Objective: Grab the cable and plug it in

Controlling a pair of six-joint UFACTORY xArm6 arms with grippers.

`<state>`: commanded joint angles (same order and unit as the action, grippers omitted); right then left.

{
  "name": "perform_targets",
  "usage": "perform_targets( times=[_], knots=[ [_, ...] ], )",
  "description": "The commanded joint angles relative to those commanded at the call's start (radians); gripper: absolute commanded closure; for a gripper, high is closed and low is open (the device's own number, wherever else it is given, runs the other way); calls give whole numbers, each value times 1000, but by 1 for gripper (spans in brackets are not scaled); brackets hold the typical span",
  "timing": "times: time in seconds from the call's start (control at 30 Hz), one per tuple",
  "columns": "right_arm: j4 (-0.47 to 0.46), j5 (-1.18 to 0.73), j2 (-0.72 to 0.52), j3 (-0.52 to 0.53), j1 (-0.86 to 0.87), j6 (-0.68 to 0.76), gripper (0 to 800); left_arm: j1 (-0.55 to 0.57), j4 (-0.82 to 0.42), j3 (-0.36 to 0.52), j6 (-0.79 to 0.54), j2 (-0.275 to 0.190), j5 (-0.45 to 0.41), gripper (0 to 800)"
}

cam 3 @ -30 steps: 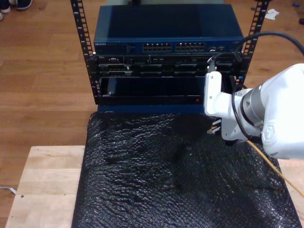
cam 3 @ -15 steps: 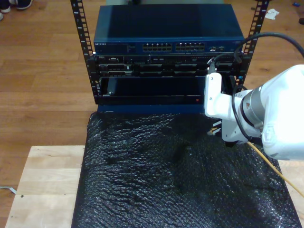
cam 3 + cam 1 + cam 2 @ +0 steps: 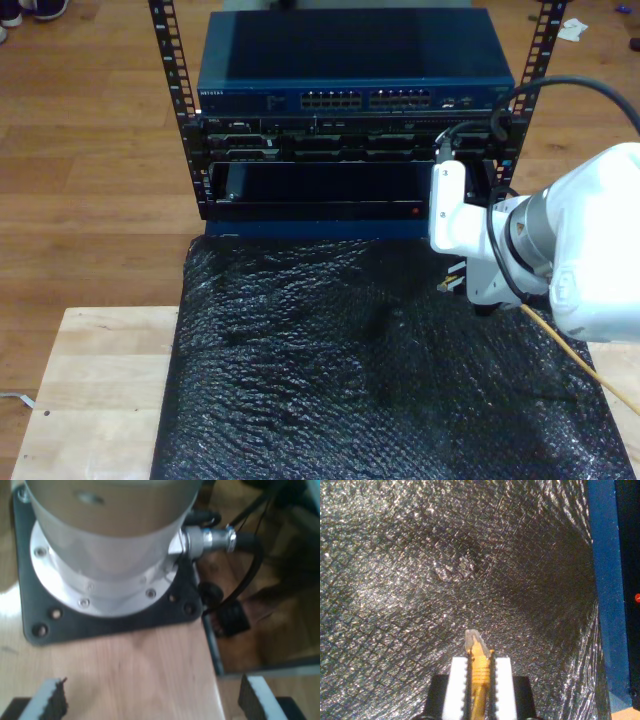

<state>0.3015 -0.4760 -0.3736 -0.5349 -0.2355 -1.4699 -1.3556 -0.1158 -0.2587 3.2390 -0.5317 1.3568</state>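
First wrist view: our first claw (image 3: 152,700) is spread wide w/ nothing between its toothed pads (image 3: 52,700), parked above a wooden counter (image 3: 135,670) beside a round silver arm base (image 3: 107,545) on a black plate (image 3: 107,620).

Second wrist view: our second claw (image 3: 480,680) is clamped on the cable (image 3: 479,672); the clear plug (image 3: 473,639) pokes out just past the white fingers (image 3: 456,685). Black bubble wrap (image 3: 445,570) lies underneath, and a blue case edge (image 3: 607,590) runs alongside.

Exterior view: the second claw (image 3: 452,283) is at the exterior view's right, over the bubble wrap (image 3: 330,360), near the rack (image 3: 350,140) but apart from it. The cable (image 3: 575,362) trails toward that view's lower right corner.
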Motion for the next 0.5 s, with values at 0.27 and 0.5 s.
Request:
perform_targets(
  times=[0.27, 0.5],
  knots=[
    [0, 3, 26, -5, 0, 6, 800, -46, 6, 104, -40, 5, -192, 0],
    [-15, 83, 26, -3, 0, 3, 800, -49, 9, 135, -41, 5, -264, 0]
  ],
)
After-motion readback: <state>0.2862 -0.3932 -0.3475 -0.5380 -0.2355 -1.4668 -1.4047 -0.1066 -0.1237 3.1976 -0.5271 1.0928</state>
